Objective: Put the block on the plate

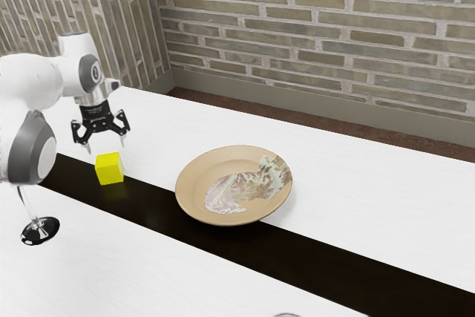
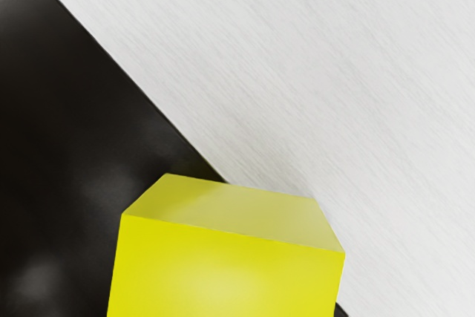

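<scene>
The gripper (image 1: 106, 146) is in the exterior view's left part, its two fingers spread apart and pointing down, with nothing between their tips. Just below the fingertips is the yellow block (image 1: 109, 168), over the black strip. In the wrist view the block (image 2: 226, 269) looms large at the lower edge, its top face and one side visible. A round tan plate (image 1: 194, 177) with a marbled patch lies to the exterior view's right of the block, partly over the strip.
A glass with a dark round base (image 1: 40, 231) stands near the arm at the exterior view's left. The black strip (image 1: 326, 257) crosses the white table (image 1: 356, 172). Brick walls rise behind.
</scene>
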### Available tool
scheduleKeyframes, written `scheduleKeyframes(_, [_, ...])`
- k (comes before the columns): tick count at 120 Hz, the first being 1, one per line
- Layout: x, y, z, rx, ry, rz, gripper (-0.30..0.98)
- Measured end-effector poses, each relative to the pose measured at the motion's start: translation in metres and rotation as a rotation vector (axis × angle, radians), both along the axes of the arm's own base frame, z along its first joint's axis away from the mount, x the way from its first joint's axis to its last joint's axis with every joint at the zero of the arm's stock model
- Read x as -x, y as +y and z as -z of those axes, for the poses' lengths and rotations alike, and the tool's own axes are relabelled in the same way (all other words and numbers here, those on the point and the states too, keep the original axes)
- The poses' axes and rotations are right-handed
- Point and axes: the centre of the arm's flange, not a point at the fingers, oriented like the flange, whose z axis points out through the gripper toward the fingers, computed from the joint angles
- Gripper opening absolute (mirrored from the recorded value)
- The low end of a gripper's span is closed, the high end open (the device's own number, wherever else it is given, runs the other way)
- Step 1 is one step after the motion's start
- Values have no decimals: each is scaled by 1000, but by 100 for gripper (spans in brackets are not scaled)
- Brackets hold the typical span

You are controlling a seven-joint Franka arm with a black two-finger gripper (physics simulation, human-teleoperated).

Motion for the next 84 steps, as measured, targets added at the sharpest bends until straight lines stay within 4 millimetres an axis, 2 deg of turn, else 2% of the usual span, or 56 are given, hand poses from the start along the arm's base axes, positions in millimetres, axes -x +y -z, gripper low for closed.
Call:
scheduleKeyframes(16, [-4,1,12,4,-25,9,69])
scheduleKeyframes(33, [-1,11,21,7,-42,5,69])
scheduleKeyframes(64, [5,14,44,13,-32,14,68])
scheduleKeyframes(84, [6,13,53,21,-38,18,61])
